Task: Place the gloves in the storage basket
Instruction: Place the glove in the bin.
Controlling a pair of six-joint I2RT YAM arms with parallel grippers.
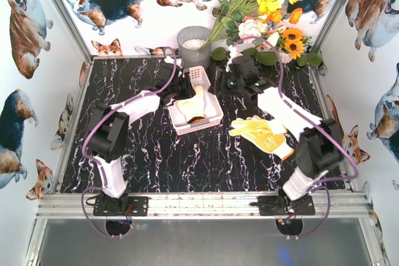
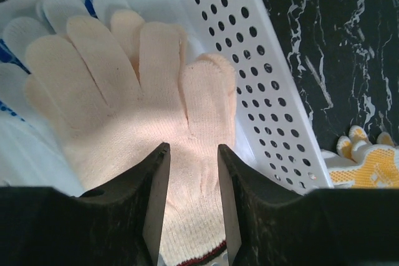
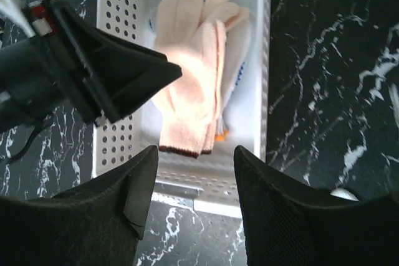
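Black fingers of my left gripper (image 2: 193,151) fill the bottom of the wrist view. They are mostly shut, with a small gap between them. Through the gap shows the cream glove (image 2: 124,104), lying flat with its dark-trimmed cuff towards me. It rests inside the storage basket (image 2: 262,91) on top of a blue-and-white glove (image 2: 25,147). My right gripper (image 3: 196,154) hangs by the basket's right side, towards its far end, jaws half open and empty, looking down on the same stack.

By my judgement the step in hand is letting go of the cream glove cleanly. To do it well, I should open the left jaws wider and lift them straight up. That way neither pad snags the knit or drags the cuff over the perforated wall. I cannot tell whether the pads touch the fabric, so a slow rise is safer.

Outside the basket, on the marble table (image 1: 156,154) just to its right, lies the yellow glove (image 1: 265,134). My right arm is close above it, so the right gripper is the natural one to take it, pinching mid-palm.
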